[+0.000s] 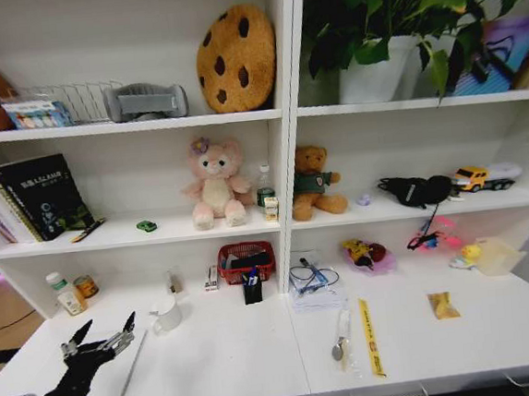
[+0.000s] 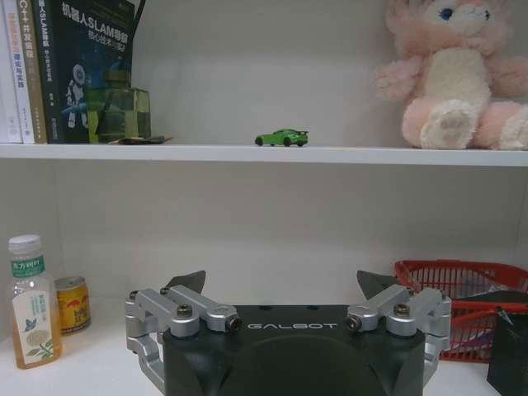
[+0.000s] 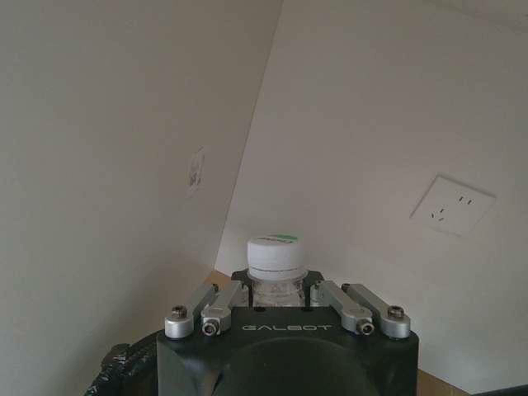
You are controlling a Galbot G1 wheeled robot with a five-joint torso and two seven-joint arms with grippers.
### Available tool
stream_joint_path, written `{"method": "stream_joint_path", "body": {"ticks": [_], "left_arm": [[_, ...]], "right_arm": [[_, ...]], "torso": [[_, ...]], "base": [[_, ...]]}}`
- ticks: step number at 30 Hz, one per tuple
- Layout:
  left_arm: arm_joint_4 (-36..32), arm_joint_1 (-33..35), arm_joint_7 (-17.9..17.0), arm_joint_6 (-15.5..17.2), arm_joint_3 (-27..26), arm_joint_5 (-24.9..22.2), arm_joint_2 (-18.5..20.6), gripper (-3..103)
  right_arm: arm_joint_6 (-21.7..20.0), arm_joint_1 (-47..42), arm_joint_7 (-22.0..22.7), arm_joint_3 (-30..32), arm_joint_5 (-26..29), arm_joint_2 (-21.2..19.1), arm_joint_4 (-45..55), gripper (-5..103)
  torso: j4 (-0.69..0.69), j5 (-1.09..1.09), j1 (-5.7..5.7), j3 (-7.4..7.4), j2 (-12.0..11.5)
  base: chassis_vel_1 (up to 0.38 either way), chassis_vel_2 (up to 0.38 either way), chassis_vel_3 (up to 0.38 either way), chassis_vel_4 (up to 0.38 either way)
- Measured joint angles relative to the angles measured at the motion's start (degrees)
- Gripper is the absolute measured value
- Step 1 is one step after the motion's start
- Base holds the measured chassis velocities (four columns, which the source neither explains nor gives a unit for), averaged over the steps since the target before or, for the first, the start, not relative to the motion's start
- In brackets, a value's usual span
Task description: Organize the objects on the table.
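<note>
Standing upright, bottle (image 3: 275, 268) cap up | right end effector (image 3: 280, 299) clamped

Soft even light, bowed edges

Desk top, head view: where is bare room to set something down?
Free: front middle, between mug and yellow strip; front right, past the yellow packet. Crowded: the back edge around the red basket, and the left, where the open left gripper hovers over a flat white board. The right gripper holds the bottle.
</note>
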Motion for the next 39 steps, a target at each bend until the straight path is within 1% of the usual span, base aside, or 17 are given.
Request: {"method": "stream_joint_path", "body": {"ticks": [1, 2, 5, 6, 7, 10, 12, 13, 15, 36, 39], "left_arm": [[0.00, 0.00, 0.00, 0.00, 0.00, 0.00, 0.00, 100], [0.00, 0.00, 0.00, 0.00, 0.00, 0.00, 0.00, 100], [0.00, 0.00, 0.00, 0.00, 0.00, 0.00, 0.00, 100], [0.00, 0.00, 0.01, 0.00, 0.00, 0.00, 0.00, 100], [-0.01, -0.01, 0.05, -0.03, -0.01, 0.00, 0.00, 100], [-0.01, 0.00, 0.04, -0.01, 0.01, 0.00, 0.00, 100], [-0.02, 0.00, 0.03, -0.02, -0.01, 0.00, 0.00, 100], [-0.02, 0.00, 0.03, -0.02, -0.01, 0.00, 0.00, 100], [-0.02, 0.00, 0.04, -0.02, 0.00, 0.00, 0.00, 100], [-0.01, 0.00, 0.04, -0.01, 0.00, 0.00, 0.00, 100], [-0.01, 0.00, 0.03, -0.01, 0.00, 0.00, 0.00, 100]], "right_arm": [[-0.27, 0.48, 0.02, 0.06, -0.51, 0.26, -0.54, 27], [-0.54, 0.68, 0.01, 0.02, -0.80, 0.48, -0.91, 27], [-0.79, 0.69, 0.01, -0.02, -1.04, 0.62, -1.13, 27], [-1.63, 0.29, -0.05, 0.07, -1.55, 0.73, -1.15, 27], [-2.20, -0.01, -0.10, 0.20, -1.66, 0.74, -1.08, 27], [-2.36, -0.83, -0.25, 0.19, -1.70, 0.74, -1.00, 27], [-2.14, -2.66, -0.39, 0.23, -1.10, 0.58, -1.16, 27], [-2.14, -2.66, -0.39, 0.23, -1.10, 0.58, -1.16, 27], [-1.65, -3.42, -0.40, 0.40, -0.60, 0.58, -1.24, 27], [-0.86, -2.58, -0.88, 0.68, -1.03, 0.98, -1.59, 27], [-1.19, -2.29, -0.07, 0.65, -1.14, 0.89, -1.66, 26]], "torso": [[0.07, -0.02, 0.00, -0.01, 0.01], [0.11, 0.01, 0.00, -0.01, 0.01], [0.12, 0.05, -0.01, -0.01, 0.00], [0.16, 0.05, 0.00, -0.02, 0.00], [0.30, 0.09, 0.01, -0.04, -0.01], [0.26, 0.11, 0.01, -0.04, 0.00], [0.19, 0.07, 0.04, -0.02, -0.01], [0.19, 0.07, 0.04, -0.02, -0.01], [0.14, 0.06, 0.04, -0.02, -0.01], [0.13, 0.04, 0.01, -0.02, 0.00], [0.13, 0.04, 0.01, -0.02, 0.00]], "base": [[0.013, -0.053, -0.008, 0.026], [0.000, 0.000, 0.000, 0.000], [0.000, 0.000, 0.000, 0.000], [0.000, 0.000, 0.000, 0.000], [0.000, 0.000, 0.000, 0.000], [0.006, 0.067, 0.041, 0.009], [-0.001, 0.078, 0.047, -0.022], [-0.012, 0.056, 0.047, -0.032], [0.000, 0.000, 0.000, 0.000], [0.000, 0.000, 0.000, 0.000], [0.000, 0.000, 0.000, 0.000]]}}
